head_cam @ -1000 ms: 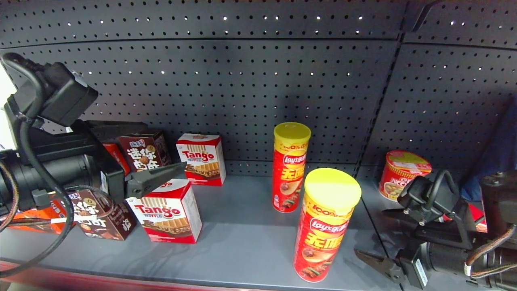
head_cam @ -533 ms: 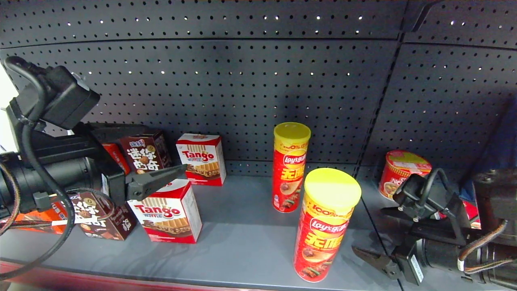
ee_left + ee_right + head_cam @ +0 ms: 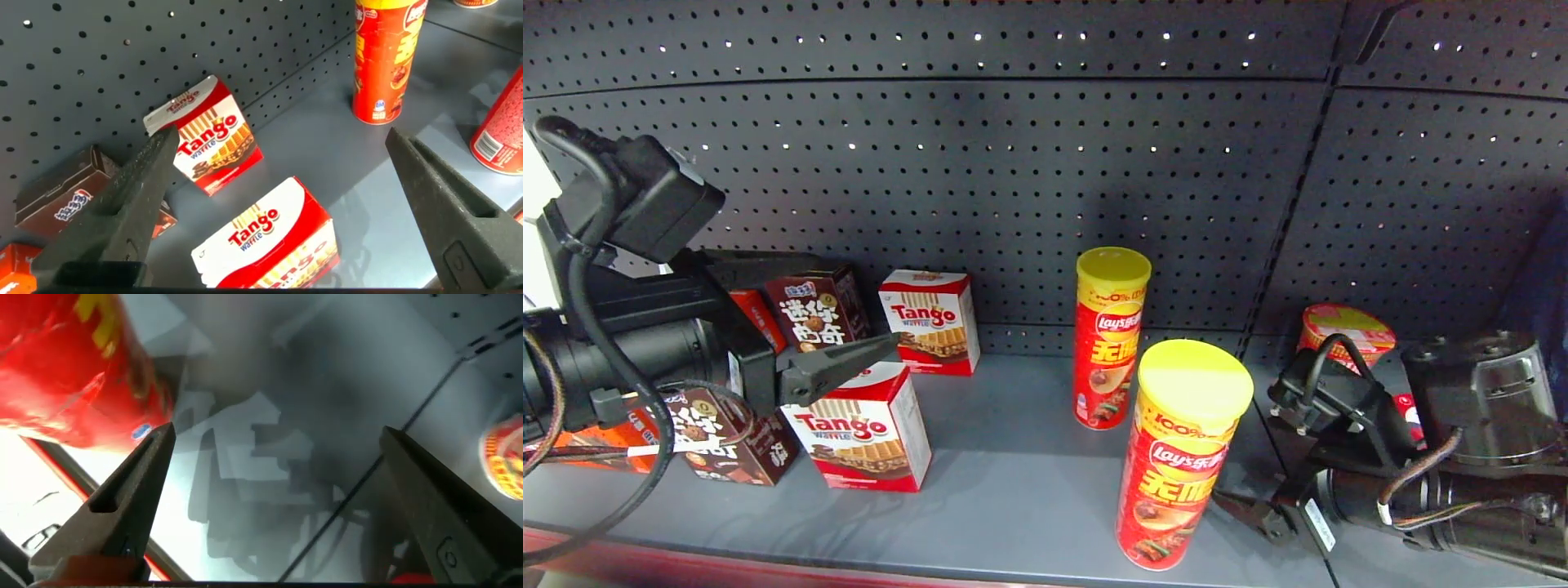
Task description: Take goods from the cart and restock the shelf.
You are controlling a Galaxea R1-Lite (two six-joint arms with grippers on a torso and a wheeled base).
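right arm: swung left along the shelf (image 3: 1013, 482), toward the front chips can (image 3: 1180, 457)
right gripper (image 3: 278, 457): closer to the can's base, jaws spread wide, nothing held
noodle cup (image 3: 1343, 322): now partly hidden behind the right wrist; itself unmoved

Robot at a store shelf: its left arm (image 3: 629, 351) is a black cylinder topped by a boxy black wrist camera (image 3: 645, 196). A thick black cable (image 3: 574, 278) loops from the camera, with a brown braided cable (image 3: 539, 392) alongside. The left gripper (image 3: 280, 137) has dark grey, wedge-shaped fingers (image 3: 131, 204) tapering to points. The right arm (image 3: 1478, 400) has a grey metal housing with round screw heads, a black camera block (image 3: 1327, 400), an orange-and-black braided lead (image 3: 1462, 513) and a white label (image 3: 1313, 523). The right gripper (image 3: 278, 431) has matching fingers.
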